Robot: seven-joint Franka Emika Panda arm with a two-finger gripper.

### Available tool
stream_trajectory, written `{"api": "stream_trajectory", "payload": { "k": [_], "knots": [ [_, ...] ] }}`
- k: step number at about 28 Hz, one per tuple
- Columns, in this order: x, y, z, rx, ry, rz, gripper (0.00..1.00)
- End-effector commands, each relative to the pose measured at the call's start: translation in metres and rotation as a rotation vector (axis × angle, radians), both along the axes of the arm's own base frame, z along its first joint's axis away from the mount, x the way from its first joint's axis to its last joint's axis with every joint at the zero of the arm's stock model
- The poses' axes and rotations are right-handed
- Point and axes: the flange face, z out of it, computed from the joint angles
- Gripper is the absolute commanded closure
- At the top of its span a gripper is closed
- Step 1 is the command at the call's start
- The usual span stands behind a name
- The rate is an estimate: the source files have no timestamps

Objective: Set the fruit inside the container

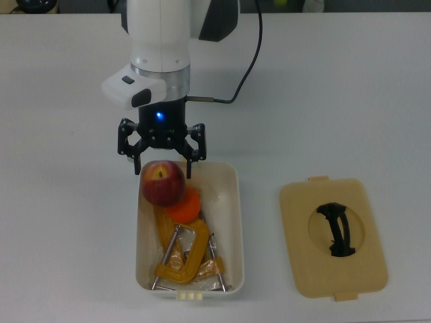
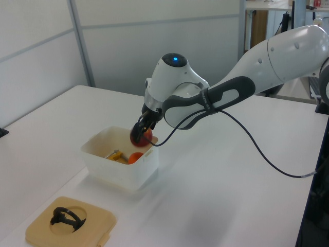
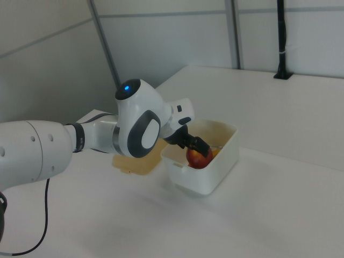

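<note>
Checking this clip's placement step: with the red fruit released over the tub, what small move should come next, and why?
Probably move the gripper up and away, as it has already let go. The red fruit already sits within the white tub rim, just above the orange fruit and yellow clamps, so it should have only a short drop.

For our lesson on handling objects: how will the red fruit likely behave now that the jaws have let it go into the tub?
The red fruit is round and smooth, so it may roll until something stops it. It is over the orange, another curved surface, so it probably won't settle on top. The tub walls and yellow clamps should likely keep it in.
</note>
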Motion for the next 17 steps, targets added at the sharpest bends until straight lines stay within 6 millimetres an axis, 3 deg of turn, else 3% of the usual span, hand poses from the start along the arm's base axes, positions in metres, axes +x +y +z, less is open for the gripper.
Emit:
{"api": "stream_trajectory", "payload": {
  "k": [1,8,11,17],
  "knots": [
    [-0.003,0.013,0.019,0.048,-0.029,-0.081,0.0],
    [-0.038,0.02,0.051,0.012,0.131,-0.111,0.0],
    [-0.06,0.031,0.068,-0.025,0.238,-0.089,0.0],
    [-0.096,0.034,0.1,-0.024,0.374,-0.004,0.0]
  ]
}}
